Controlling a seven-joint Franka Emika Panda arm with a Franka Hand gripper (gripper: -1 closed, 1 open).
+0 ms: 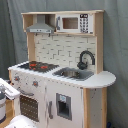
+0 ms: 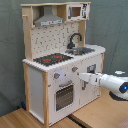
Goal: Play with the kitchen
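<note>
Here, pincer (image 2: pixel 81 76) at the kitchen (image 2: pixel 60 65) front, grip state unclear.

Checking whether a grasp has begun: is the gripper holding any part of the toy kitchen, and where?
No. In the second exterior view the gripper reaches the kitchen front near the knobs above the oven door, but no hold shows.

One kitchen (image 1: pixel 60 75) — one hob (image 1: pixel 37 65), one faucet (image 1: pixel 85 59), one microwave (image 1: pixel 74 23) — one arm (image 2: pixel 107 82).
</note>
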